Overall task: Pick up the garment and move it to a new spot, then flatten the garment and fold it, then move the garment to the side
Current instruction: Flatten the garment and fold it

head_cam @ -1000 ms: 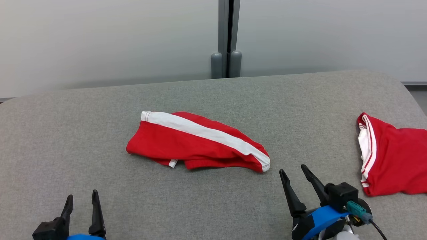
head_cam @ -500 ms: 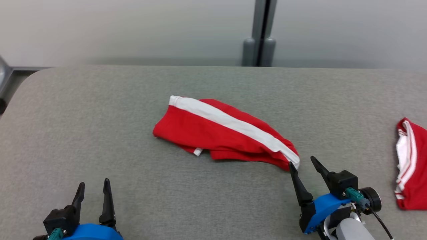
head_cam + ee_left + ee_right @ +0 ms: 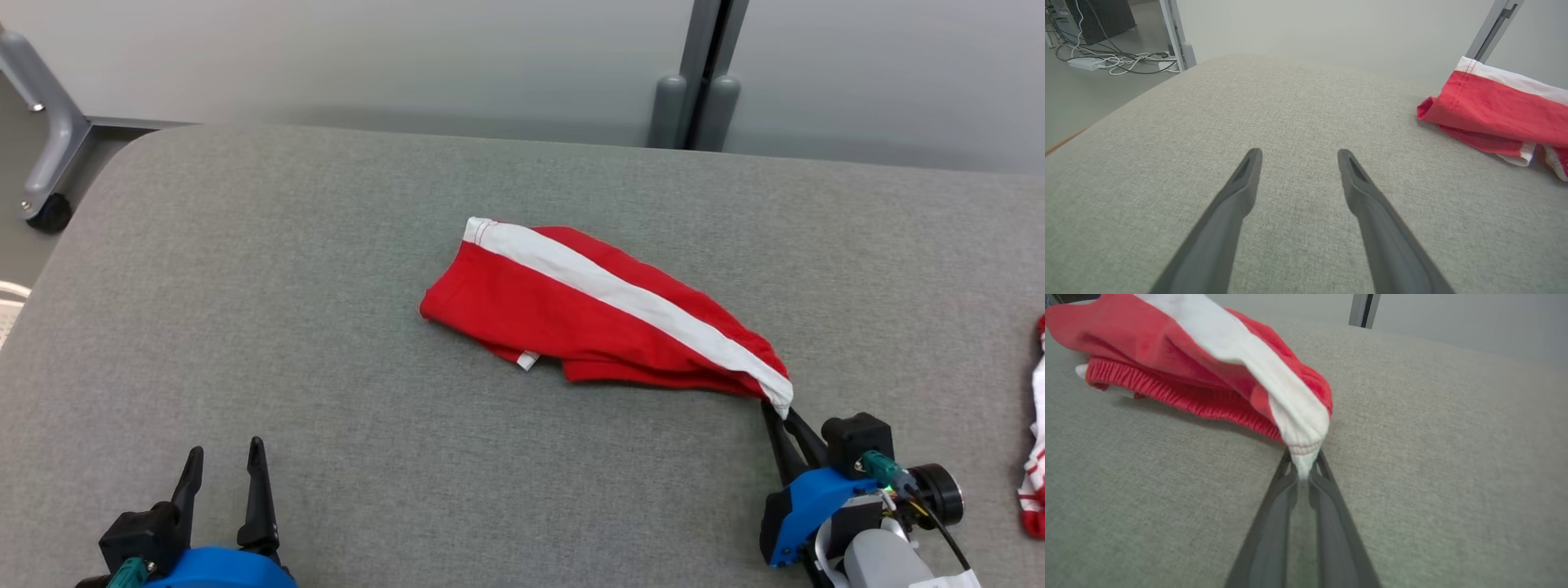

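Right gripper jaws, wide a second ago, now pinch the white-striped end of the crumpled red fabric garment lying mid grey cloth bench; lift can start. Left gripper jaws wide, empty.

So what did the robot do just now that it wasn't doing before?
The right hand reached forward and pinched shut on the white-striped corner of the red garment, which it wasn't touching before. The garment still lies on the grey table in the same shape, and the left hand stayed open, holding nothing.
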You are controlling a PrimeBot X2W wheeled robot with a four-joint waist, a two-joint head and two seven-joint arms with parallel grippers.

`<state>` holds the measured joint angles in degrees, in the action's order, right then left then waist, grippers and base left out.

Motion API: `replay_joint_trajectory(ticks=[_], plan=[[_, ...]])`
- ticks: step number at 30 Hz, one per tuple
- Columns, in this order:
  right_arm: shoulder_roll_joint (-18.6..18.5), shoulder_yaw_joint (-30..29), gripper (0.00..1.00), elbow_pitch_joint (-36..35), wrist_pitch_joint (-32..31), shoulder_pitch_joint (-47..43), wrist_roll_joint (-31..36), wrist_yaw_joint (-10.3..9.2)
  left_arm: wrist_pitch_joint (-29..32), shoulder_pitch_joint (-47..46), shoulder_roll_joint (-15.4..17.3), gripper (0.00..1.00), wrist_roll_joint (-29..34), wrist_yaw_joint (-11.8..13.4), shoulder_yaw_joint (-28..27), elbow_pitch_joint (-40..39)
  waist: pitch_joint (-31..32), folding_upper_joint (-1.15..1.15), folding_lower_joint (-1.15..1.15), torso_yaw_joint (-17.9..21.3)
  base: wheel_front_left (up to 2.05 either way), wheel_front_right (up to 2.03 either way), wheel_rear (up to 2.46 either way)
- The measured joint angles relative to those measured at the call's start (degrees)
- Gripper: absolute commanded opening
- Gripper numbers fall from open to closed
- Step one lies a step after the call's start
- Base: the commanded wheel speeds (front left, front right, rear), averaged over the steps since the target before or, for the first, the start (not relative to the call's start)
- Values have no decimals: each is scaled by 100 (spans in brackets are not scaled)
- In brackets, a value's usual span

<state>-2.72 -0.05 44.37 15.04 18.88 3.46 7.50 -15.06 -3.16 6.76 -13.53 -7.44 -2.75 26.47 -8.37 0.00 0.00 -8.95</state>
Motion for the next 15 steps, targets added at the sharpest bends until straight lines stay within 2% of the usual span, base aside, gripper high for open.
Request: replay_joint_trajectory(ticks=[8,9,10,15], plan=[[0,-421,0,-132,0,-185,444,0,0,44,-54,100,19,0,91,-58,126,0,0,284,0,0,0],[-1,-506,28,-164,1,-221,528,0,0,53,-67,100,27,0,109,-62,147,0,0,323,0,0,0],[0,-602,100,-198,1,-258,558,0,0,65,-87,100,45,0,120,-64,169,0,0,365,0,0,0],[-10,-1006,100,-928,1,-413,453,-1,0,152,-158,100,103,0,36,-71,308,0,-1,558,0,0,0]])
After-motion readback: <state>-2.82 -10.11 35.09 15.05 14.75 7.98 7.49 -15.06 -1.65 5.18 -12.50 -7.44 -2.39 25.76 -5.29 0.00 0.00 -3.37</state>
